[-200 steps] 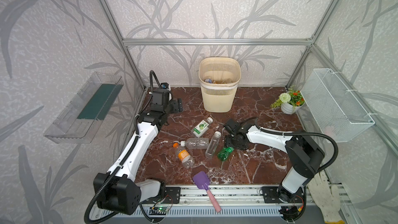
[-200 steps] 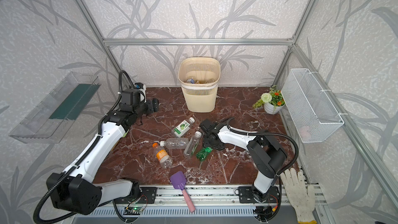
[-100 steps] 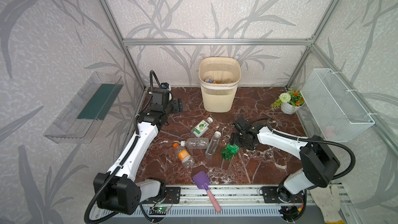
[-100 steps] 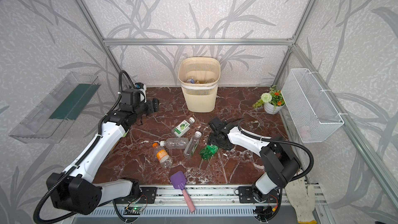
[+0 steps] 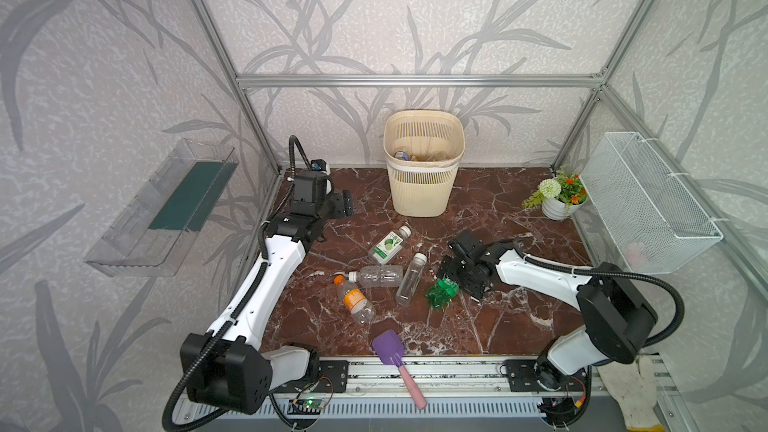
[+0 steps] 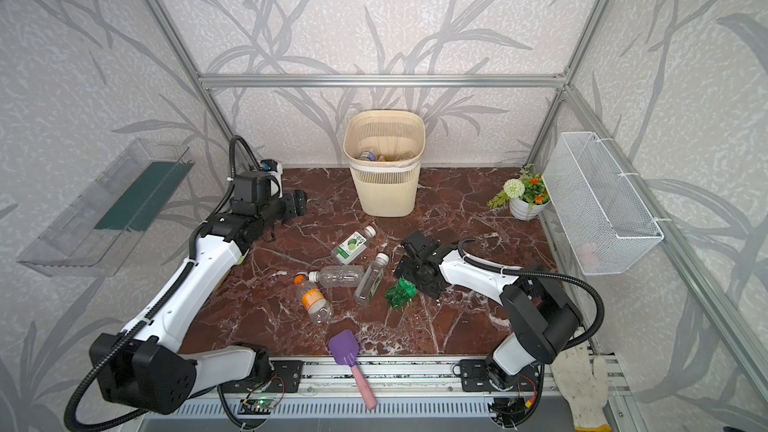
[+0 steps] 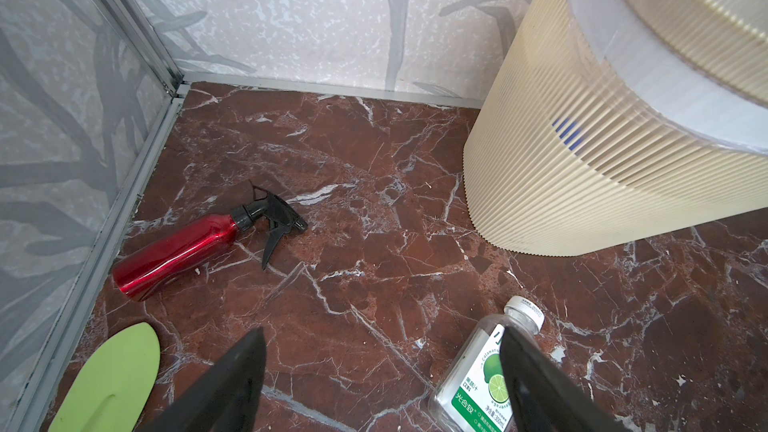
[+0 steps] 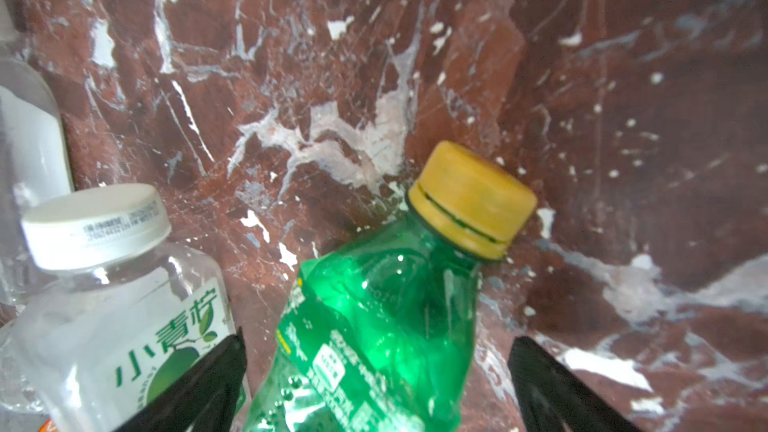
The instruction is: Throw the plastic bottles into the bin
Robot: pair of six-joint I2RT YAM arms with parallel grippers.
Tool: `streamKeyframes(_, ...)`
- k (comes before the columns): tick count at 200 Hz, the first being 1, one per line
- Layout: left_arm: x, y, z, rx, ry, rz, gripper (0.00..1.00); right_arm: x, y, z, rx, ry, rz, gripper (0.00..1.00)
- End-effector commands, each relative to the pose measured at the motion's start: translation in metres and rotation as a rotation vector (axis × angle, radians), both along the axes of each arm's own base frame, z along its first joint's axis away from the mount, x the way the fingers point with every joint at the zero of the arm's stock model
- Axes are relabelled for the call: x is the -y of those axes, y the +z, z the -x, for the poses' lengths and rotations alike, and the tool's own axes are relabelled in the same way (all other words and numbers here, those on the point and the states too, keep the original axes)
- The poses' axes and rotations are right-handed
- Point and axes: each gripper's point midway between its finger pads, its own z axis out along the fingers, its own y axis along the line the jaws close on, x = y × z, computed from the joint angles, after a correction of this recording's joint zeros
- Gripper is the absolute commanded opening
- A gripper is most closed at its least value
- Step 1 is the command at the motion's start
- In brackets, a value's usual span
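Observation:
The cream slatted bin [image 5: 419,184] stands at the back wall, and bottles show inside it. Several plastic bottles lie on the marble floor: a lime-label one [image 5: 388,245], a clear one [image 5: 376,276], an orange-capped one [image 5: 355,301], a slim white-capped one [image 5: 410,280] and a crushed green one [image 5: 442,292]. My right gripper [image 5: 457,284] is open low over the green bottle [image 8: 374,326]. The bottle lies between the fingers with gaps on both sides. My left gripper [image 5: 343,203] hangs open and empty left of the bin [image 7: 582,160], above the lime-label bottle [image 7: 478,380].
A red spray bottle [image 7: 183,249] and a flat green piece [image 7: 112,376] lie by the left wall. A purple scoop [image 5: 388,353] rests at the front edge. A flower pot [image 5: 559,197] and a wire basket [image 5: 648,201] are on the right. A clear tray [image 5: 166,205] hangs on the left.
The right gripper's jaws have spread wide around the green bottle, and the right arm's elbow has swung out to the right. The left arm has stayed put.

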Motion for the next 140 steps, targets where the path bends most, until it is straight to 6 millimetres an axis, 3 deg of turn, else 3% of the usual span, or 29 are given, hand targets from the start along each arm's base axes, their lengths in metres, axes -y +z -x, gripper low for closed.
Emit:
streamKeyframes(1,-0.003,0.001,0.0,0.002,0.003,-0.006,0.87,-0.01,-0.005,-0.005,-0.011,-0.021,-0.026,0.97)
streamKeyframes(70,-0.003,-0.001,0.0,-0.002,0.001,-0.009,0.87,-0.018,-0.014,-0.014,-0.012,-0.004,-0.024,0.87)
streamKeyframes(135,-0.002,0.0,-0.001,-0.002,-0.004,-0.01,0.86,-0.004,-0.018,-0.013,-0.007,0.068,0.085,0.71)
streamKeyframes(140,-0.002,0.0,-0.001,-0.001,-0.003,-0.01,0.87,-0.002,-0.026,-0.011,-0.027,0.077,0.111,0.7)
